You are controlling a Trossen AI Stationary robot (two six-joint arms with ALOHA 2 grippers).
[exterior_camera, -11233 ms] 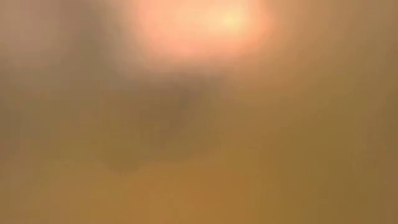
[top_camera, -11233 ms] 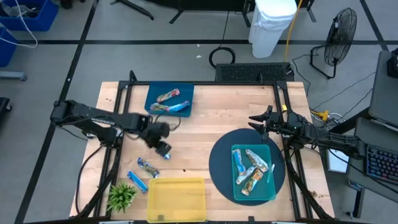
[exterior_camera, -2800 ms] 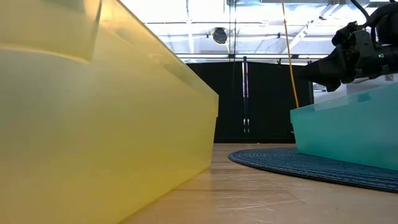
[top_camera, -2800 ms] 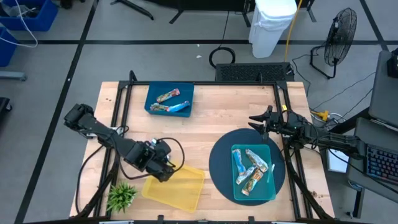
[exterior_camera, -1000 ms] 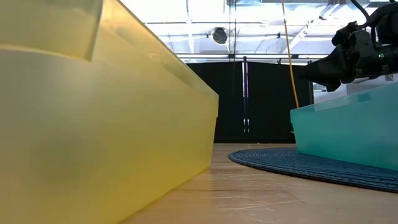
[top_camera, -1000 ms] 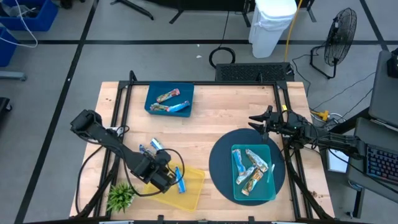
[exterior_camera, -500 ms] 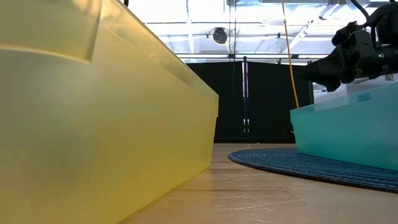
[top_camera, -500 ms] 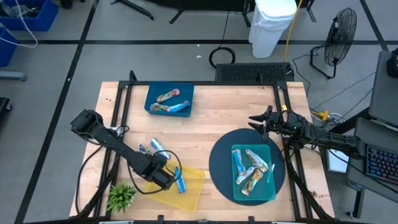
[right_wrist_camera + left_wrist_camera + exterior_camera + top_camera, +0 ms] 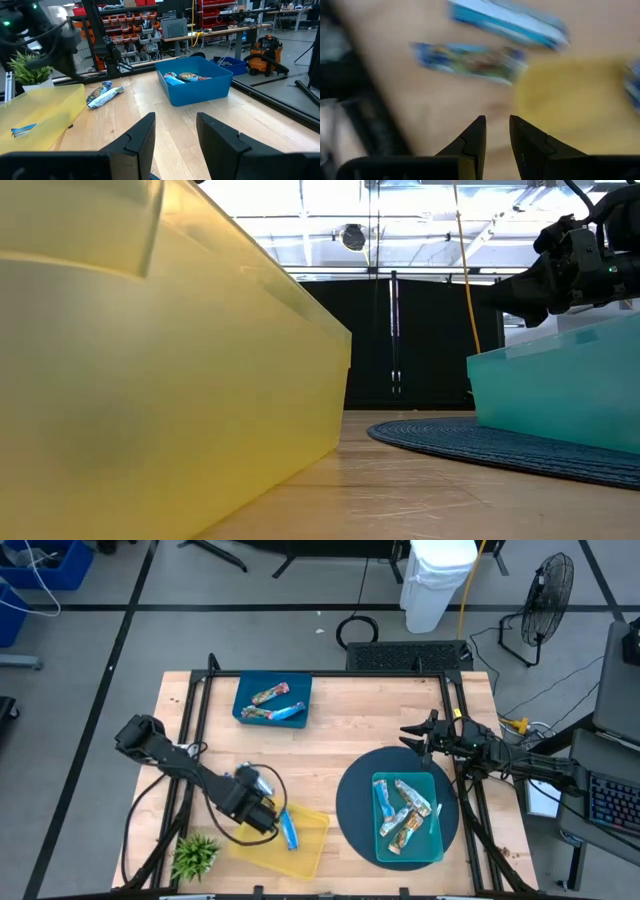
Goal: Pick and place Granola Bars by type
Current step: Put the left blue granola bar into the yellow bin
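I am holding my left gripper (image 9: 262,816) in the lower left of the high view, over the near-left rim of the translucent yellow plastic tray (image 9: 310,852). Its fingers (image 9: 475,137) are standing slightly parted, with nothing between them. One blue-wrapped granola bar (image 9: 287,829) is lying inside the yellow tray, just beside my gripper. Two more wrapped bars (image 9: 252,776) are lying on the bare wooden table (image 9: 340,735) just above my wrist, partly hidden by it; in my left wrist view they are showing as blurred blue streaks (image 9: 470,62), so I cannot tell their type there.

My right gripper (image 9: 412,735) is waiting at the right edge of the table, fingers (image 9: 142,137) apart and empty.

The dark blue plastic bin (image 9: 250,692) in the upper left is holding a few bars, and the teal tray (image 9: 432,850) on the round dark mat (image 9: 350,805) is holding several overlapping ones I cannot count.

The low view is mostly filled by the yellow tray's wall (image 9: 150,380), which is hiding its contents.
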